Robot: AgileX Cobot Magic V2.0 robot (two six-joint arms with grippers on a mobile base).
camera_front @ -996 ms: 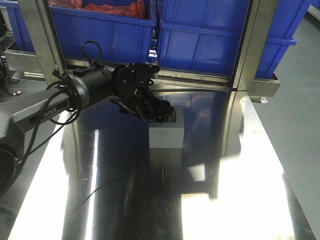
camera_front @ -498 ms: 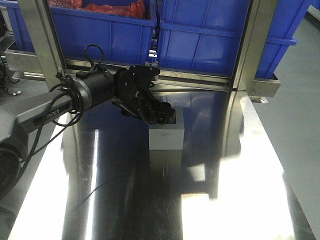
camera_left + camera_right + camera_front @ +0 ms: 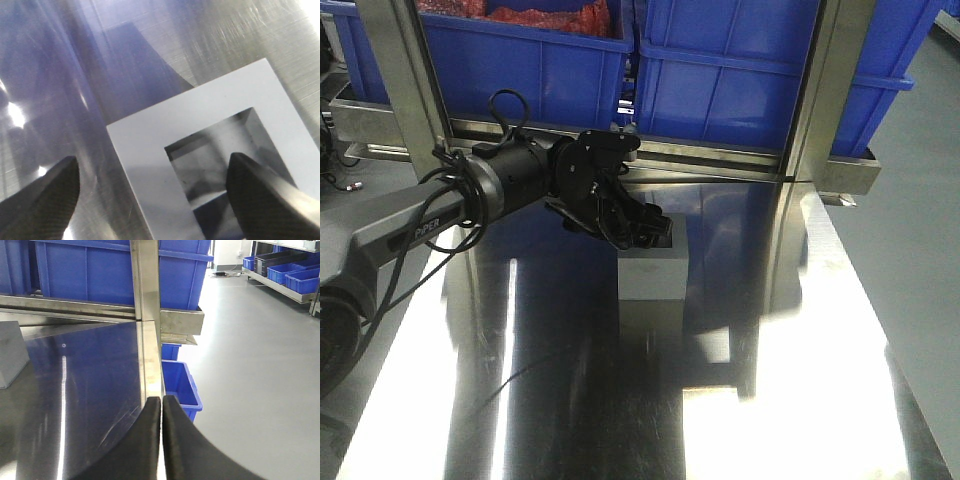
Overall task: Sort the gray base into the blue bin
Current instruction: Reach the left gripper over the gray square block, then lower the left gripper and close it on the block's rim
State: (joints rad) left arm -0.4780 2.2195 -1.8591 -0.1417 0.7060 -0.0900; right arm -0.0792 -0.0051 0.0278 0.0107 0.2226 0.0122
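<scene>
Resting on the desk point(image 3: 770, 380), the gray base point(image 3: 652, 268) is found directly beneath the left tool point(image 3: 645, 232), with its recessed pocket turned upward. No lift is seen; the block is judged to sit flat on the steel.

In the left wrist view, the left tool point(image 3: 150, 197) is seen spread wide above the gray base point(image 3: 145, 150). One finger point(image 3: 260, 200) is hung over the pocket, while the other finger point(image 3: 47, 195) is placed outside the block's wall, over bare desk. One wall is thus straddled, but neither finger is shown touching it, so nothing is held. Whether the fingertips are lowered below the rim cannot be told.

The approach and alignment are judged done. Closing on the wall, lifting, carrying and releasing are all left.

The blue bin point(image 3: 740, 85) is set beyond the left tool and higher than it, on a steel shelf point(image 3: 720, 158) behind the desk's far edge, well apart from the block. A second bin point(image 3: 520, 70) of the same kind is placed beside it, with red contents point(image 3: 545, 15) showing at its top. A raise over the thick rim is therefore judged necessary before release.

The right tool point(image 3: 161, 432) is seen clenched on nothing, its fingers pressed together near the desk's edge, with the gray base point(image 3: 10, 355) well off to its left.
</scene>
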